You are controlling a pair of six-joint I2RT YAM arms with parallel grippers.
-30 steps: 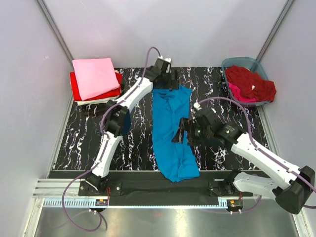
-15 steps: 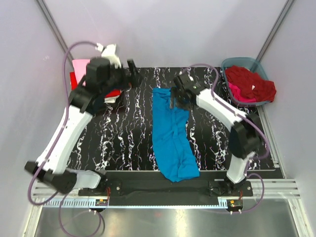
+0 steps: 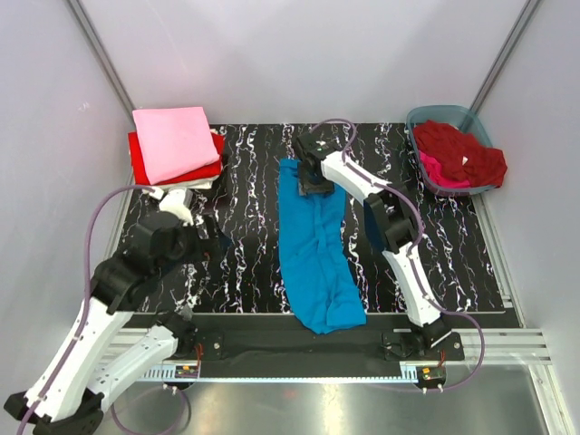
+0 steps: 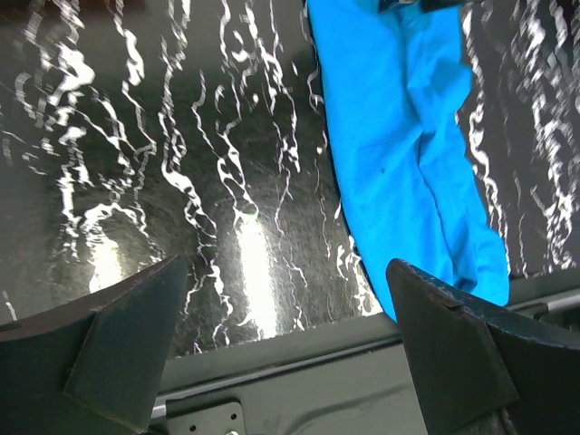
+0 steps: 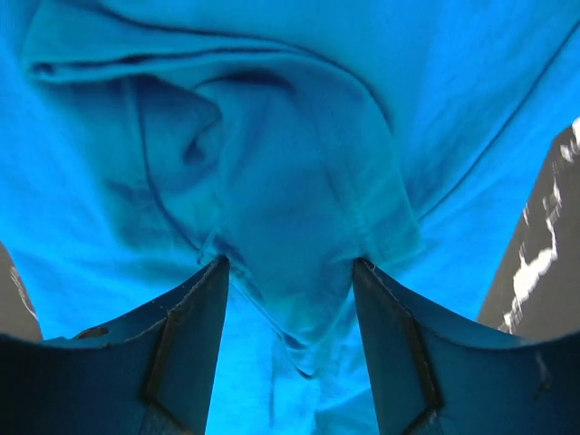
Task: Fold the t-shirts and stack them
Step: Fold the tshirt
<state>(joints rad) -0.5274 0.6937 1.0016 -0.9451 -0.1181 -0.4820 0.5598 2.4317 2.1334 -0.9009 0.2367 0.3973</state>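
Black marbled worktop (image 3: 245, 204), white walls all round. One turquoise t-shirt (image 3: 313, 258) lies flat in the middle, its long side running from 12 o'clock to 6. The right tool (image 3: 315, 178) sits on the 12 o'clock end. Its fingers are part way apart with a hump of cloth between them, and I cannot tell if it has a pinch. The left tool (image 4: 283, 272) is wide apart over bare worktop, the shirt at its 3 o'clock — so the right arm is nearer. A folded pink t-shirt (image 3: 174, 140) on a red t-shirt (image 3: 138, 165) waits at 10 o'clock, and a tub (image 3: 441, 109) with a dark red t-shirt (image 3: 464, 149) at 2. Nothing seems to block the way.
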